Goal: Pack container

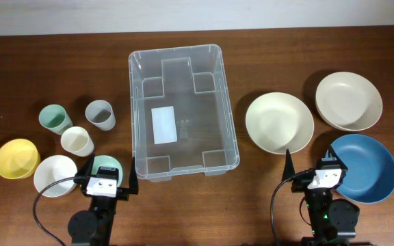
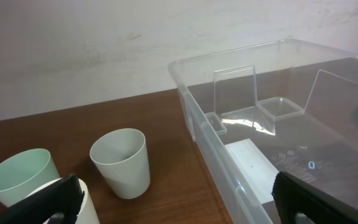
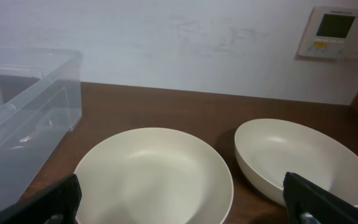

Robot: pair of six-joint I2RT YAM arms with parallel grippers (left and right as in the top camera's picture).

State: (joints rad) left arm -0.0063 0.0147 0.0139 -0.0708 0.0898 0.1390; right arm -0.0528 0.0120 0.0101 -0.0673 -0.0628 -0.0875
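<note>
Near the tabletop's left edge sit a yellow plastic bowl (image 1: 17, 158), a white round bowl (image 1: 55, 175) and three plastic cups: pale green (image 1: 55, 119), cream (image 1: 77, 141) and grey (image 1: 100, 115). At the front edge the left hand (image 1: 110, 174) is spread wide above a mint bowl (image 1: 108, 162), holding nothing. The large clear rectangular plastic container (image 1: 197, 116) stands mid-tabletop. The right hand (image 1: 311, 167), also at the front edge, gapes wide and holds nothing. Beyond it lies a cream shallow bowl (image 1: 279, 123). A second cream bowl (image 1: 348, 100) and a blue bowl (image 1: 364, 167) lie near the right edge.
</note>
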